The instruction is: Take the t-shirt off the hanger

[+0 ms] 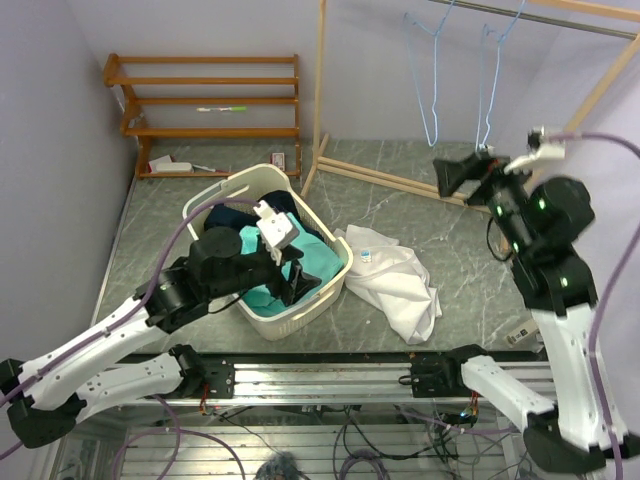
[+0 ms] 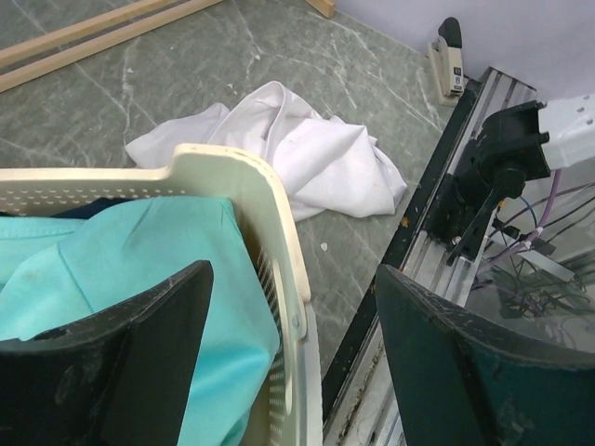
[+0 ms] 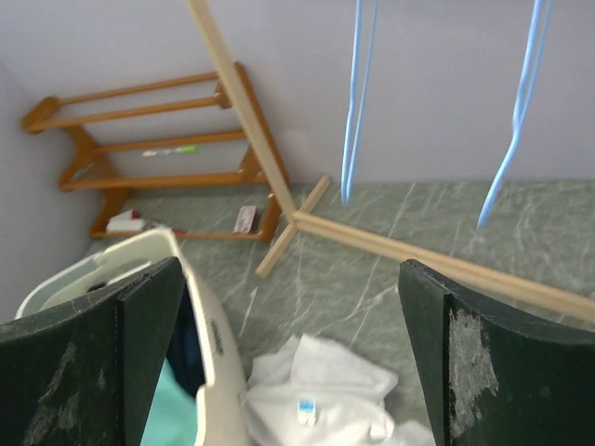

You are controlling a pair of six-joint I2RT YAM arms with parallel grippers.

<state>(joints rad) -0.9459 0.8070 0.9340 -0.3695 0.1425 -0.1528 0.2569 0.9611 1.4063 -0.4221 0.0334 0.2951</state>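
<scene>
The white t-shirt (image 1: 395,280) lies crumpled on the green floor, right of the basket and off any hanger; it also shows in the wrist views (image 2: 307,158) (image 3: 325,390). Two bare blue wire hangers (image 1: 432,135) (image 1: 486,138) hang from the rail at the back right. My right gripper (image 1: 452,175) is raised just below the right hanger (image 3: 511,130), open and empty (image 3: 293,279). My left gripper (image 1: 290,275) hovers open over the basket's near right rim (image 2: 293,307), holding nothing.
A cream laundry basket (image 1: 325,300) holds teal (image 2: 121,269) and dark blue clothes. The wooden garment rack's post (image 1: 320,90) and floor bar stand behind it. A wooden shelf rack (image 1: 210,100) is at the back left. A stapler (image 2: 449,58) lies by the metal rail.
</scene>
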